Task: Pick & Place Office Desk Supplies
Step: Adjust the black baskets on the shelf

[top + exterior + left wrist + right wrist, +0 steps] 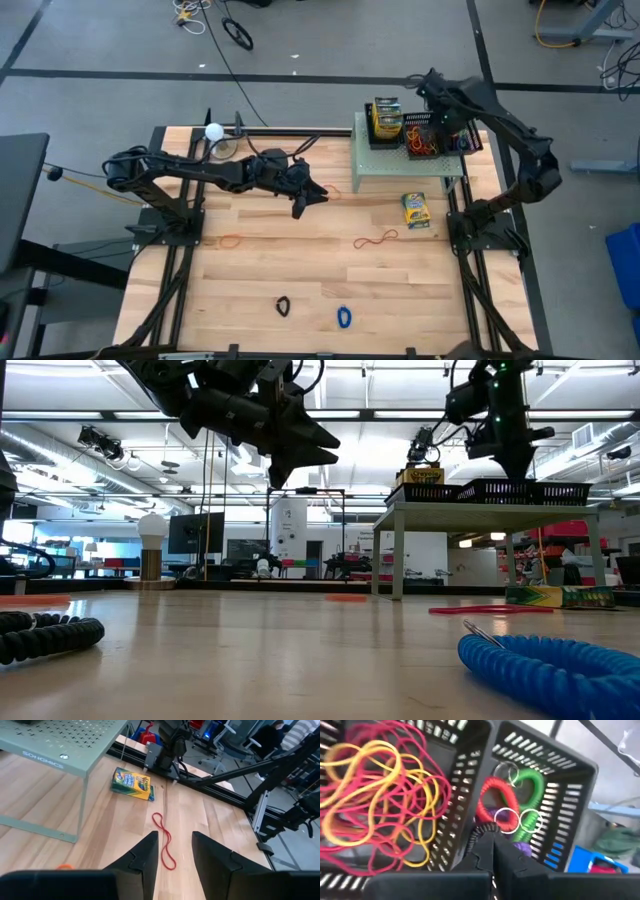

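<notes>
Right end effector [487,840] together over tray [545,785] edge, perhaps pinching a black coil; left end effector [175,852] apart.

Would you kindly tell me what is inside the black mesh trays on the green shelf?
One black mesh tray holds tangled red and yellow rubber bands; the neighbouring tray holds red, green and purple coiled loops with metal rings. The right gripper covers the lower contents.

left gripper [300,207] above table centre — right gripper [440,120] over mesh trays [445,140]
</notes>
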